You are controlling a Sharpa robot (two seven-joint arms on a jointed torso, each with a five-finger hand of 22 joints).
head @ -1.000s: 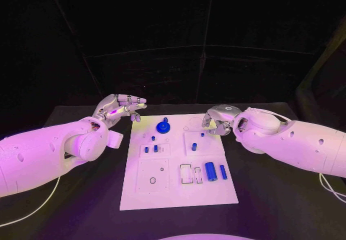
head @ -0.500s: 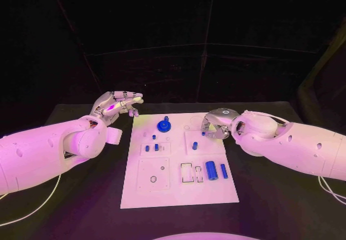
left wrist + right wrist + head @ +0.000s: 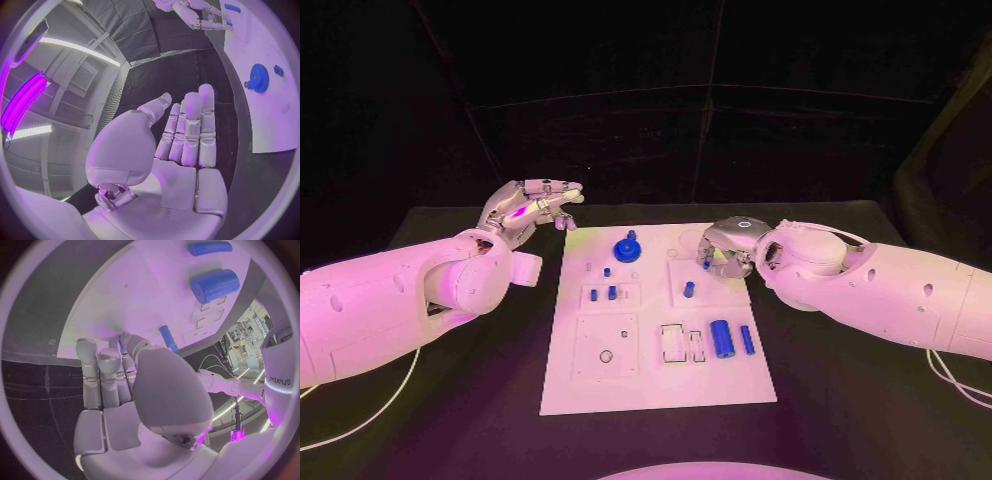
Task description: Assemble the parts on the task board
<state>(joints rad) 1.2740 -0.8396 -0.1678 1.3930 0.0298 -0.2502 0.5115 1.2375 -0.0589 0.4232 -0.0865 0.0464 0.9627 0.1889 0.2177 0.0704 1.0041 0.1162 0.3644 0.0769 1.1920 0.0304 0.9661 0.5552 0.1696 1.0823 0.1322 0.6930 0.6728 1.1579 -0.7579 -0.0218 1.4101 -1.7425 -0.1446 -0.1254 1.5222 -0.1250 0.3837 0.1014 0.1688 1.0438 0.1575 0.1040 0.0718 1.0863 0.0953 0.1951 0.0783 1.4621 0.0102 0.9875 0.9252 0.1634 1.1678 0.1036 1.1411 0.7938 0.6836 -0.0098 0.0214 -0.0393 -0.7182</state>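
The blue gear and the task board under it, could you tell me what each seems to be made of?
The blue gear looks like matte moulded or printed plastic: uniform colour, no metallic glint. The task board looks like a rigid white plastic plate, smooth and matte with cut recesses, though painted metal can't be excluded.

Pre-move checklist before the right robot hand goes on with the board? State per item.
1. Left robot hand empty, off the board: ok. It is beside the white board, fingers straight, nothing in the palm in its wrist view.
2. Right robot hand over the board's far right part: ok.
3. Right robot hand holding a piece: cannot tell. Its fingertips are at the board with a bit of blue between them, mostly hidden.
4. Gear on the board's far end: ok.
5. Large cylinder and thin rod lying loose near the right edge: ok, untouched.
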